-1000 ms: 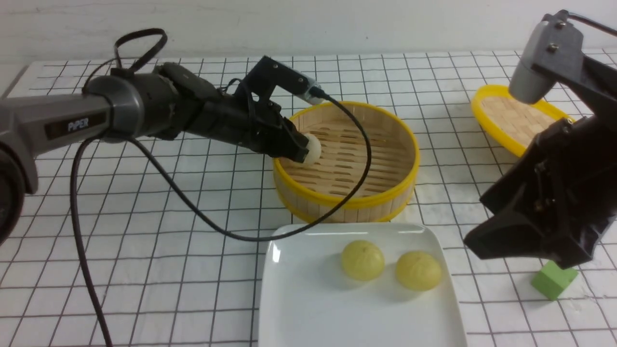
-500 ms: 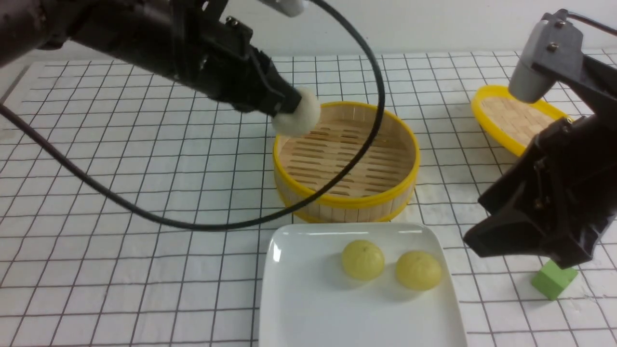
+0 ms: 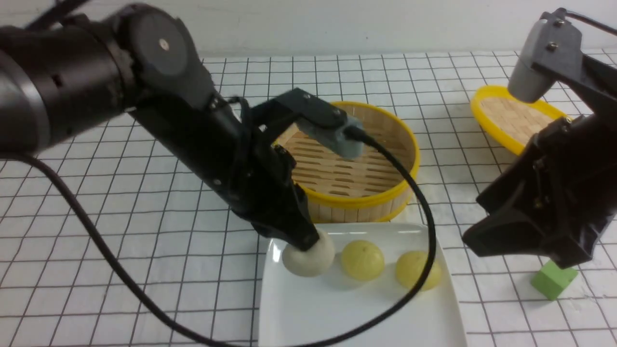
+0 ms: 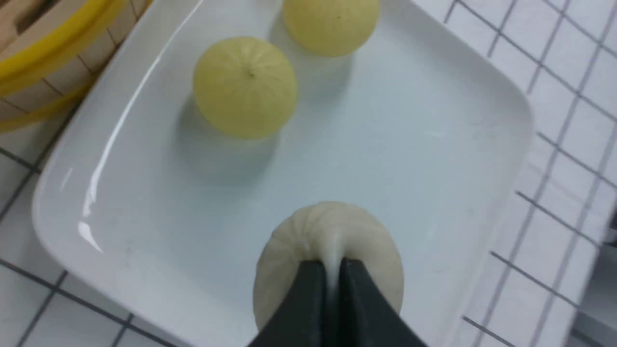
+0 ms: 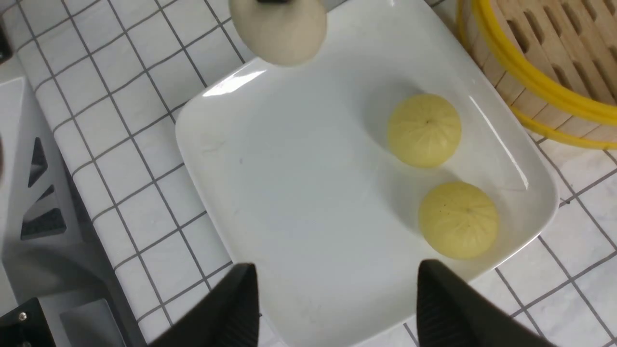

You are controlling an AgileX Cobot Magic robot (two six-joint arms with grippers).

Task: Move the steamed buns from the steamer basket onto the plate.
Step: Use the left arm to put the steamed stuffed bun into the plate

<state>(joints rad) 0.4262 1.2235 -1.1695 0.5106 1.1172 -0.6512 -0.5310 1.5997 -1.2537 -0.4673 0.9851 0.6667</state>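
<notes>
My left gripper is shut on the pleated top of an off-white steamed bun. It holds the bun at the far-left corner of the white plate. I cannot tell whether the bun touches the plate. Two pale yellow buns sit side by side on the plate. Behind the plate, the steamer basket shows only bare slats. My right gripper hangs open over the plate's right edge with nothing between its fingers.
The left arm's black cable loops across the plate's right side, over the right yellow bun. A shallow yellow-rimmed lid lies at the back right. A green cube sits right of the plate, under the right arm.
The left gripper lifted the off-white bun out of the steamer basket and carried it forward and down to the plate's far-left corner. The right arm barely moved.
</notes>
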